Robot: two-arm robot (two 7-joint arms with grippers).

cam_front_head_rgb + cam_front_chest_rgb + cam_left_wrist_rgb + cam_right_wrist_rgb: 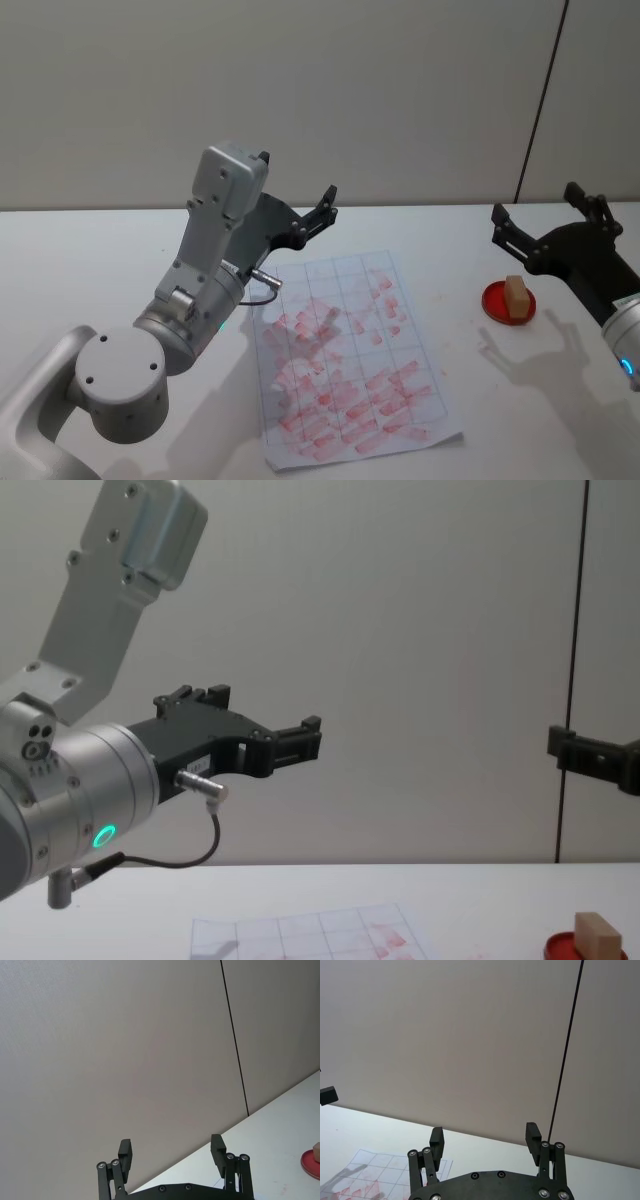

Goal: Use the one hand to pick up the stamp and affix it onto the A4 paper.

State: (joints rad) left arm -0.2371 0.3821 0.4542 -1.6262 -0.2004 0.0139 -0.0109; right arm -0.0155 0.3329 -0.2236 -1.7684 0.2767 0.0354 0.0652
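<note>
Head view: tan wooden block stamp (516, 295) sits ungrasped on red round ink pad (493, 300). Left gripper (296, 176) and right gripper (536, 205) are spread, empty. Picking and marking gridded white A4 paper (340, 350) remain.

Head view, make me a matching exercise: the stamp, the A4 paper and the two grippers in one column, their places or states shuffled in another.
Column one:
1. stamp
2. A4 paper
3. left gripper
4. right gripper

Column two:
a. open, raised in the air on the right
b. flat on the table, covered with red marks
c. standing on the red ink pad
d. open, raised in the air on the left

Pairs: 1-c, 2-b, 3-d, 4-a.
</note>
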